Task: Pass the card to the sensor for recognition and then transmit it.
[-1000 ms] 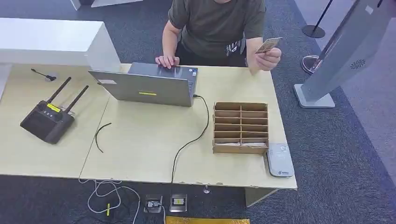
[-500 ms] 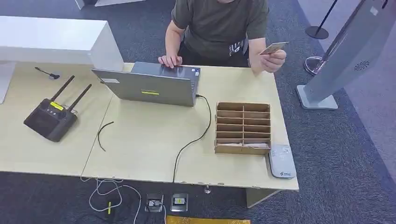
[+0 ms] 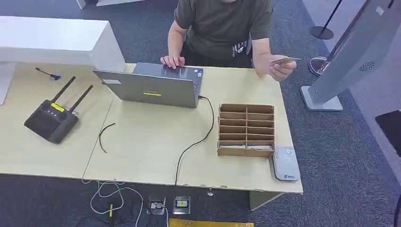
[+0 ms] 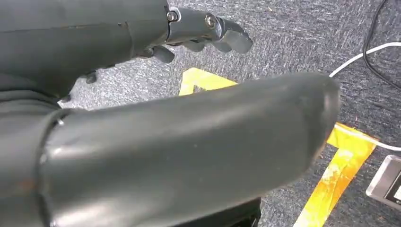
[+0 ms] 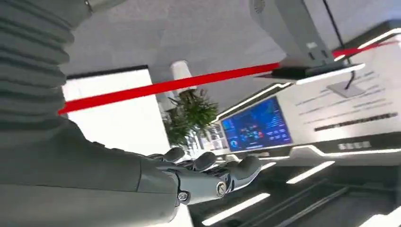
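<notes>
**Card in the person's hand**

Head view: a person's hand (image 3: 281, 69) holds the card (image 3: 285, 60) flat past the table's (image 3: 142, 142) far right corner; the sensor (image 3: 285, 163) lies beside the cardboard organizer (image 3: 246, 130).

Left wrist view: the left hand (image 4: 208, 30) hangs above the carpet, fingers loosely apart, holding nothing.

Right wrist view: the right hand (image 5: 208, 172) is spread and holds nothing.

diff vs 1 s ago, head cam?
The person's hand has lowered the card and tipped it from face-on to nearly flat, shifting it out past the table's right end. A dark shape has entered at the right edge. The laptop, cardboard organizer and card reader are unmoved.
</notes>
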{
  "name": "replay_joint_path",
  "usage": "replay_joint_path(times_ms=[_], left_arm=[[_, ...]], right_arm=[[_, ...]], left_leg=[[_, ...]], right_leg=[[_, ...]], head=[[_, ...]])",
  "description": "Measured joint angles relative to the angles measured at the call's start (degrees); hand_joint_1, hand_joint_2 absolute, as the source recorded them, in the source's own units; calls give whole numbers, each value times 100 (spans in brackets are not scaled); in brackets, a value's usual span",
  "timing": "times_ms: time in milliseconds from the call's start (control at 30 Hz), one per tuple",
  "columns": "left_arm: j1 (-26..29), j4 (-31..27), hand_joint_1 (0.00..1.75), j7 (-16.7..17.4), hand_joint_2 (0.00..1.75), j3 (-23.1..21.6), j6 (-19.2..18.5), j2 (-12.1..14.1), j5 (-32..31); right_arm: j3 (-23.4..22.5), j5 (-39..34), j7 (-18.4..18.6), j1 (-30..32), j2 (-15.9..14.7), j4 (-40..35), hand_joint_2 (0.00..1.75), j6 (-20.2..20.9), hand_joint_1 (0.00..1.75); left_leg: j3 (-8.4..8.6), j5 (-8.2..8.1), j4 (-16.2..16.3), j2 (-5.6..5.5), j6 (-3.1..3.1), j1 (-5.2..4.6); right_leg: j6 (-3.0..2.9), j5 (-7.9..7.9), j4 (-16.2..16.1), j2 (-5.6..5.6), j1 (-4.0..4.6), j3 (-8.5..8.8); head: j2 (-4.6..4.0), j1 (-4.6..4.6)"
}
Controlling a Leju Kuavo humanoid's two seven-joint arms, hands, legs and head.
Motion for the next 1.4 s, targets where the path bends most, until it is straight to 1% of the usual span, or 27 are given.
replay_joint_path(times_ms=[133, 333, 467, 600, 833, 1100, 1133, 1167, 1400], left_arm=[[1, 0, 0, -22, 0, -17, -35, 9, -55], [-1, 0, 0, -26, 0, -57, -76, 20, -138], [4, 0, 0, -26, 0, -66, -94, 33, -164], [-5, 0, 0, -31, 0, -107, -116, 42, -212], [-5, 0, 0, -37, 0, -120, -166, 44, -288], [-7, 0, 0, -39, 0, -159, -225, 44, -302], [-4, 0, 0, -39, 0, -159, -232, 44, -302], [-2, 0, 0, -37, 0, -159, -236, 44, -302], [-2, 0, 0, -37, 0, -162, -275, 44, -337]], right_arm=[[429, 83, 4, -245, -9, -11, 175, 138, 0], [1201, 112, 7, -739, -11, -4, 175, 304, 0], [1528, 151, 15, -925, -11, 4, 175, 330, 0], [1949, 223, 15, -1218, -7, 46, 175, 385, 0], [2527, 249, 15, -1581, 46, 181, 175, 389, 0], [2914, 258, 17, -1739, 116, 308, 175, 419, 0], [2949, 265, 17, -1754, 122, 323, 175, 431, 159], [2982, 267, 20, -1769, 129, 330, 175, 433, 175], [3161, 247, 26, -1827, 138, 387, 175, 531, 175]], left_leg=[[0, 0, 0, 0, 0, 0], [0, 0, 1, 2, 0, 1], [-6, 0, 0, 0, 0, 2], [-4, -1, 0, 10, -1, 3], [-4, -1, 0, 11, -2, 5], [-6, -1, 0, 11, -2, 5], [-6, -1, 0, 11, -2, 6], [-7, -1, 0, 11, -2, 5], [-6, -1, 0, 11, -2, 6]], right_leg=[[0, 0, 0, 1, 0, 0], [0, 0, 0, 6, 2, -4], [-1, 0, 0, 3, 2, -6], [-1, 0, 1, 14, 3, -8], [-1, 0, 1, 18, 4, -9], [-1, -1, 1, 15, 5, -10], [-1, -1, 1, 15, 5, -11], [-1, 0, 1, 16, 5, -10], [-1, 0, 1, 16, 5, -10]], head=[[0, -2], [0, -4], [0, 0], [0, 0], [0, 0], [0, 0], [0, 0], [0, 0], [0, 0]])
